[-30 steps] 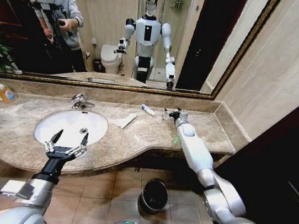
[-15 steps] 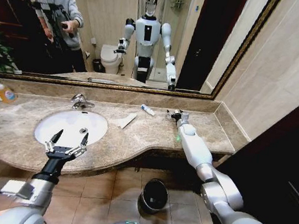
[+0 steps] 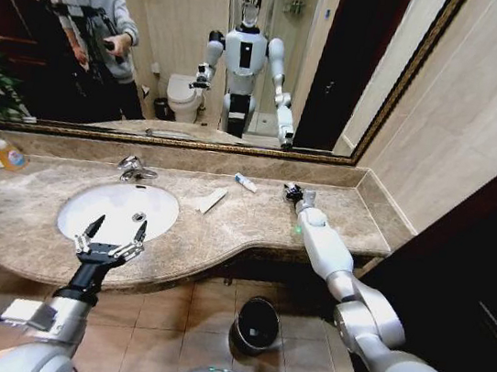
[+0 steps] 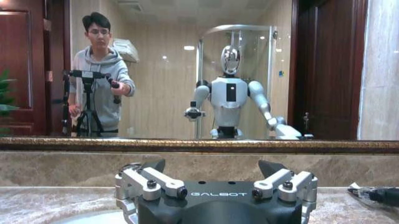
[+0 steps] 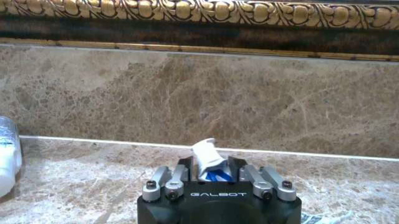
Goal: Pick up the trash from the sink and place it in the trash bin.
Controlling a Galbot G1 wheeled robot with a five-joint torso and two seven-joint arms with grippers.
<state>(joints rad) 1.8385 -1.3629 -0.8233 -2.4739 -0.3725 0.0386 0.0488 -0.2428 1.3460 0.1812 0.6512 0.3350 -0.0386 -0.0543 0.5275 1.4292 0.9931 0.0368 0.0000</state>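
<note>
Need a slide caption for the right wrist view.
Right claw closing on a white-and-blue sachet above the marble counter.

Open air above trash bin (image 3: 257,324), countertop edge (image 3: 248,253) overhanging nearby.

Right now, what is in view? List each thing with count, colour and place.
sink: one, white, set in the beige counter, left.
faucet: one, chrome, behind the sink.
folded paper: one, white, counter right of the sink.
tube: one, white and blue, near the back wall.
soap bottle: one, yellow-orange, counter far left.
trash bin: one, black, floor below the counter.
sachet: one, white and blue, in the right gripper.
left gripper: open, at the sink's front edge.
right gripper: closing, over the counter's back right.
</note>
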